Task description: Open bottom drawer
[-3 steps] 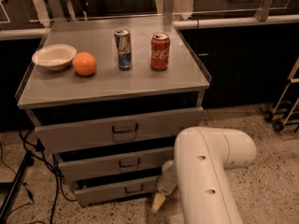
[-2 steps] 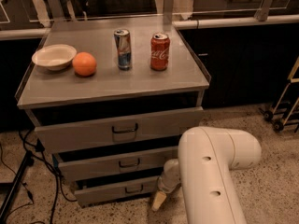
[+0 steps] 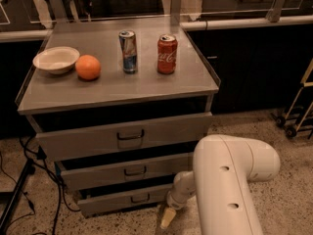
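The bottom drawer [image 3: 117, 201] is the lowest of three grey drawers in the cabinet, with a small dark loop handle [image 3: 140, 198]. A dark gap shows above its front. My gripper [image 3: 168, 216] hangs low by the floor, just off the drawer's right end and right of the handle. It looks close to the drawer front, but I cannot tell whether it touches it. My thick white arm [image 3: 230, 180] fills the lower right and hides the cabinet's lower right corner.
The middle drawer [image 3: 128, 171] and the tall top drawer [image 3: 124, 137] are above. On the cabinet top stand a white bowl [image 3: 55, 59], an orange [image 3: 88, 67], a blue can [image 3: 128, 51] and a red cola can [image 3: 167, 53]. Cables [image 3: 46, 180] and a stand leg lie at left; a wheeled cart [image 3: 299, 112] at right.
My arm has shifted slightly right and the gripper has stayed at about the same height by the drawer's right end. The drawers have not visibly moved.
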`<state>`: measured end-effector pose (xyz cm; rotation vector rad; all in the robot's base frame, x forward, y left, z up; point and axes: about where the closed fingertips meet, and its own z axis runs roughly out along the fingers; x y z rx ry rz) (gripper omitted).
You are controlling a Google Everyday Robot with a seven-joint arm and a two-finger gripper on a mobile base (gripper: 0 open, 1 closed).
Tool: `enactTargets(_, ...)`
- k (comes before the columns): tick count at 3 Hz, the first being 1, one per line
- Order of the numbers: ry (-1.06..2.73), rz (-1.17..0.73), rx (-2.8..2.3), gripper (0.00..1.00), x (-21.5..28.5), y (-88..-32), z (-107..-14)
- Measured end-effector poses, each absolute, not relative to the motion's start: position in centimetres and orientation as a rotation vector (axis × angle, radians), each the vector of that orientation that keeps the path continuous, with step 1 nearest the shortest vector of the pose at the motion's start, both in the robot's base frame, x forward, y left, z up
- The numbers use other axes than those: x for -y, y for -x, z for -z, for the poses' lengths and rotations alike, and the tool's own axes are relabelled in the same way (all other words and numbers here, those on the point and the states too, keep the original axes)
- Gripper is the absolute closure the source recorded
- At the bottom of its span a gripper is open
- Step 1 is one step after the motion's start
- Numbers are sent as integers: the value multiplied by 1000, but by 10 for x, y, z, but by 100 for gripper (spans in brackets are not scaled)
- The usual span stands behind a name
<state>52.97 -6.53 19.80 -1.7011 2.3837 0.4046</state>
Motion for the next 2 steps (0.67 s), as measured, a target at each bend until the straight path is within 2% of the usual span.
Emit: enactTargets(2, 1685, -348, -2296, 0, 56, -551, -223)
